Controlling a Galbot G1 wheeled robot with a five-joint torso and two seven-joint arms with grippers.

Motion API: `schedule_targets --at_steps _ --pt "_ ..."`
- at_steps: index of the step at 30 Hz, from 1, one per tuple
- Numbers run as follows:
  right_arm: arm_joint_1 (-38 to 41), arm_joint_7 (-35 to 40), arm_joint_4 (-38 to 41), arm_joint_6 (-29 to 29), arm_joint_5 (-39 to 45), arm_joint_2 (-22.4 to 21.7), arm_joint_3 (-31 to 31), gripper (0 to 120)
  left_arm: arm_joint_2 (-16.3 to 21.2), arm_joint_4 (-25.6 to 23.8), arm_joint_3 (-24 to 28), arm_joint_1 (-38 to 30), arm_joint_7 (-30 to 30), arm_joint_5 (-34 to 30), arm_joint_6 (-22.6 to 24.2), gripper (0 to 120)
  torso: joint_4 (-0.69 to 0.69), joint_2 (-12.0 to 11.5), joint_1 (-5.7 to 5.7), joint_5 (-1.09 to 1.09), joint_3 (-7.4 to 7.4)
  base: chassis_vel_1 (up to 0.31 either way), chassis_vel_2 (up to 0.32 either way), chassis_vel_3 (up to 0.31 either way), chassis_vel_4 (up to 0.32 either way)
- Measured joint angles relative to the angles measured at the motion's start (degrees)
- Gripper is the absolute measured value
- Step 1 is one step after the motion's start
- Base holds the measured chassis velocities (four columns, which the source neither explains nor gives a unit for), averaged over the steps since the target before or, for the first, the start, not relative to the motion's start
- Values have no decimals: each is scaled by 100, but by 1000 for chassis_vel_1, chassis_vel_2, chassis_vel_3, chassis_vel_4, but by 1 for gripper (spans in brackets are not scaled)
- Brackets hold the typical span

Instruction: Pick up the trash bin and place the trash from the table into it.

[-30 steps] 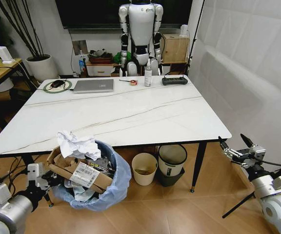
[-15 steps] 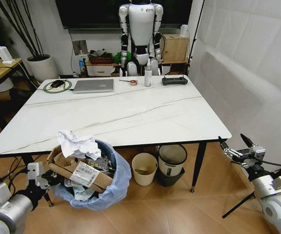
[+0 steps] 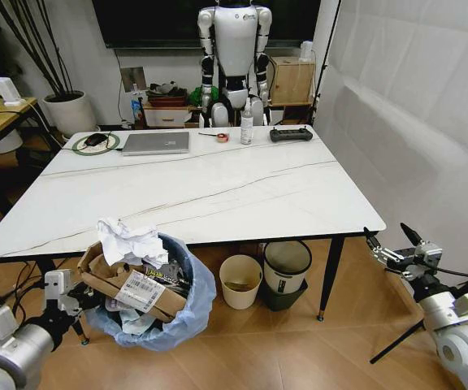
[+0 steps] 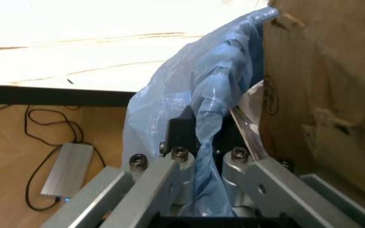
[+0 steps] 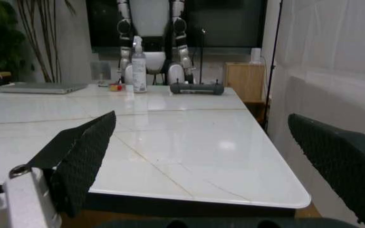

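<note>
White veined bench (image 3: 218, 187), then trash bin (image 3: 187, 313) below its near-left corner, stuffed with cardboard box (image 3: 124, 284) and crumpled paper (image 3: 128, 241); left gripper (image 4: 198, 156) jaws clenched on bin's blue liner; right gripper (image 3: 390, 244) off near-right corner, jaws released

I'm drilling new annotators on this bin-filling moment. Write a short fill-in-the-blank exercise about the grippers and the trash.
1. The left gripper is shut on the ____ of the trash bin.
2. The right gripper, beside the table, is ____.
3. On top of the trash in the bin sits crumpled white ____.
4. The laptop lies with its lid ____.

Missing words: rim; open; paper; closed
</note>
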Motion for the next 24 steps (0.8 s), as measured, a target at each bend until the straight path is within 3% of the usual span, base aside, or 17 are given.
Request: schedule_targets --at_steps 16,24 --pt "0 0 0 0 0 0 0 100 -12 15 -9 9 22 -9 30 0 0 -4 -2 0 -1 0 0 0 0" --pt "0 0 0 0 0 0 0 100 -31 25 3 -12 -2 -48 102 0 0 -271 -124 0 -146 0 0 0 0"
